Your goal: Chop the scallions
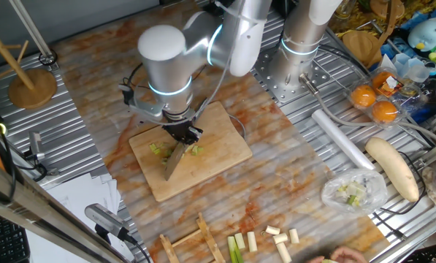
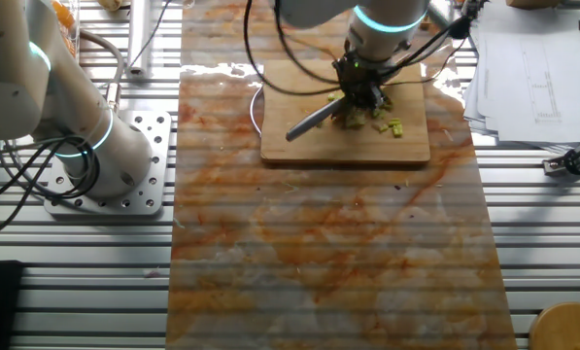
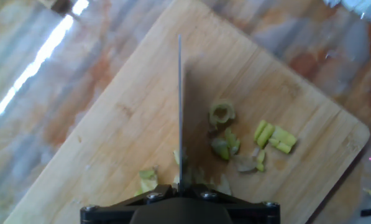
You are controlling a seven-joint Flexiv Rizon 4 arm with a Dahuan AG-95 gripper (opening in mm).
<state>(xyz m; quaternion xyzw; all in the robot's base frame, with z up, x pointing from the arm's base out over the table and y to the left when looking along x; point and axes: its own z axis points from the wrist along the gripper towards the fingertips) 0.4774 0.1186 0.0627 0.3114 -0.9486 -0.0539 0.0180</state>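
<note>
The scallions are small yellow-green chopped bits scattered on the wooden board, on both sides of a knife blade. One cut ring lies just right of the blade. My gripper is shut on the knife, its edge down on the board among the bits. In one fixed view the gripper stands over the board, the blade pointing to the near edge. Several uncut pale stalk pieces lie off the board at the table's front. The other fixed view shows gripper, blade and bits.
A large pale banana-shaped vegetable, a plastic bag, a white roll and oranges lie right of the board. A wooden stand is at the left. A second arm's base and papers flank the mat.
</note>
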